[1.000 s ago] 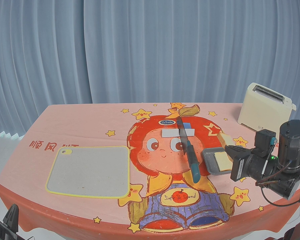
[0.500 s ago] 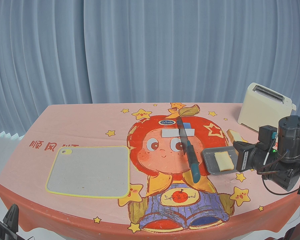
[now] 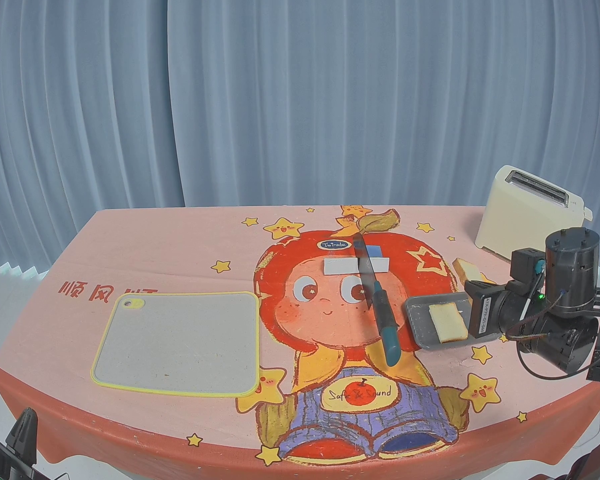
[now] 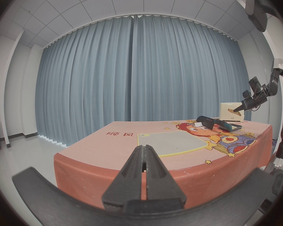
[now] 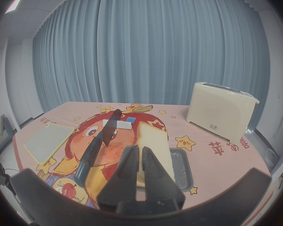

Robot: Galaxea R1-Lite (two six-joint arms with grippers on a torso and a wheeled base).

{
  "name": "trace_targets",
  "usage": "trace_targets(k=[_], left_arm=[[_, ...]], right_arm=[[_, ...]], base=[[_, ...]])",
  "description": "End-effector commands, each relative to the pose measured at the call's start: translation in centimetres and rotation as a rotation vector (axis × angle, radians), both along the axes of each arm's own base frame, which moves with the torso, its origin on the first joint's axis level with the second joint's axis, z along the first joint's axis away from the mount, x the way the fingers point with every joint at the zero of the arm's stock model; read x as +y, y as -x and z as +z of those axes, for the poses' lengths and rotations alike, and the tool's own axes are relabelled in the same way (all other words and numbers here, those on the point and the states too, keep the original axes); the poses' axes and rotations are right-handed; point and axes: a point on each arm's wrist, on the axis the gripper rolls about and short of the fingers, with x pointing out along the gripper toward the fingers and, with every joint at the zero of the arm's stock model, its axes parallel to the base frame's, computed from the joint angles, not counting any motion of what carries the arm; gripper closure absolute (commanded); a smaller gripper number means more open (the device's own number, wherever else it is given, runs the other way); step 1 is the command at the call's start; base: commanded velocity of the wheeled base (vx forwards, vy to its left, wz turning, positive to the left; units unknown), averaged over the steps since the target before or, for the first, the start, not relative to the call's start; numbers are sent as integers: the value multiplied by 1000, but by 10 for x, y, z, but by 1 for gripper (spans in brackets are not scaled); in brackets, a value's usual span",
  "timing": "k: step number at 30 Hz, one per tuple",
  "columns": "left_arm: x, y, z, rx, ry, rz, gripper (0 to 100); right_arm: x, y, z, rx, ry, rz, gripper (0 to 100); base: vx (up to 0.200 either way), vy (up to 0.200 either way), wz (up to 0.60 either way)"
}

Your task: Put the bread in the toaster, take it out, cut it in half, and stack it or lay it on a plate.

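A bread slice point(image 3: 469, 271) is pinched at its lower edge between the closed fingers of the right gripper point(image 5: 139, 150). It is held tilted in the air above the table point(image 3: 180, 248), between the dark tray point(image 3: 417, 311) and the cream toaster point(image 3: 528, 216), and is apart from both. In the right wrist view the slice is seen rising from the fingertips, with the tray just beyond it on the cloth and the toaster standing farther off at the table's far right corner. A second slice point(image 3: 448, 321) is laid flat in the tray. A knife point(image 3: 379, 295) with a teal handle is set just left of the tray. Its dark blade is propped on a small white block point(image 3: 343, 265) and its handle is pointed towards the near edge. A grey cutting board point(image 3: 177, 343) with a yellow rim is laid flat on the left part of the table, well apart from the knife. The left gripper point(image 4: 143, 148) is held low, off the table's near left corner, with its fingers pressed together and nothing gripped between them.
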Motion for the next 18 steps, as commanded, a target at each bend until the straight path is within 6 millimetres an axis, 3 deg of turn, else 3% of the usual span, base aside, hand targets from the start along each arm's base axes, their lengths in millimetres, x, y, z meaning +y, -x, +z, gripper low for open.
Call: trace_targets(k=[1, 18], left_arm=[[0, 0, -5, 1, 0, -2, 100], [0, 0, -5, 1, 0, -2, 100]], right_arm=[[2, -6, -2, 6, 5, -7, 100], [4, -24, -5, 16, 11, -40, 100]], base=[[0, 0, 0], [0, 0, 0]])
